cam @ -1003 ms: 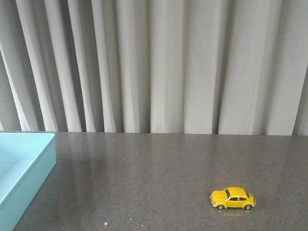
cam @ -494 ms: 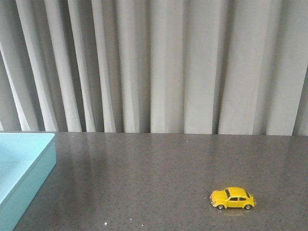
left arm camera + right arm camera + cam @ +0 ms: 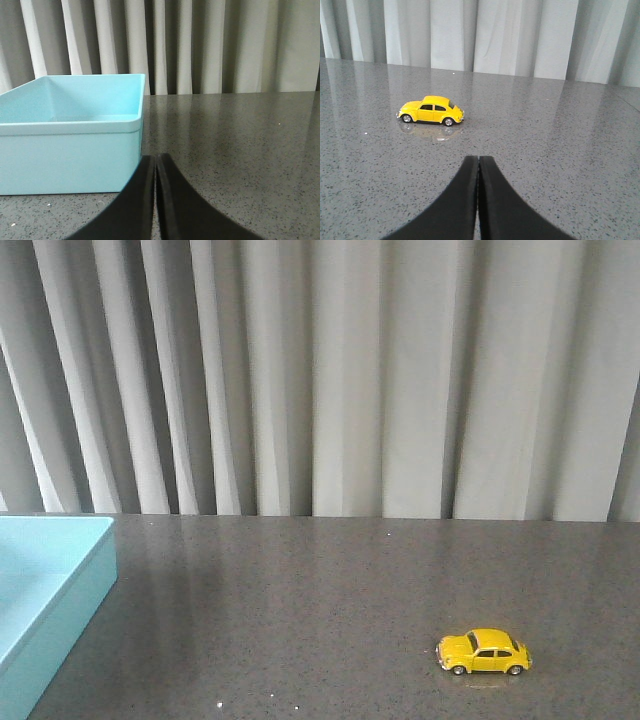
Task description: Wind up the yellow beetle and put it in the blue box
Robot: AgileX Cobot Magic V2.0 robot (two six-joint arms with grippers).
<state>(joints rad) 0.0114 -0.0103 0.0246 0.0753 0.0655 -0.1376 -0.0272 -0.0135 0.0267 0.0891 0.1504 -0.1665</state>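
The yellow beetle (image 3: 484, 652) stands on its wheels on the dark speckled table, front right in the front view, side-on. It also shows in the right wrist view (image 3: 431, 110), ahead of my right gripper (image 3: 478, 159), which is shut and empty, well short of the car. The blue box (image 3: 45, 585) sits at the table's left edge, open-topped and empty. In the left wrist view the box (image 3: 70, 150) stands just ahead of my left gripper (image 3: 155, 158), which is shut and empty near the box's corner. Neither gripper shows in the front view.
A grey pleated curtain (image 3: 330, 380) hangs along the table's far edge. The dark speckled tabletop (image 3: 300, 610) stretches between the box and the car.
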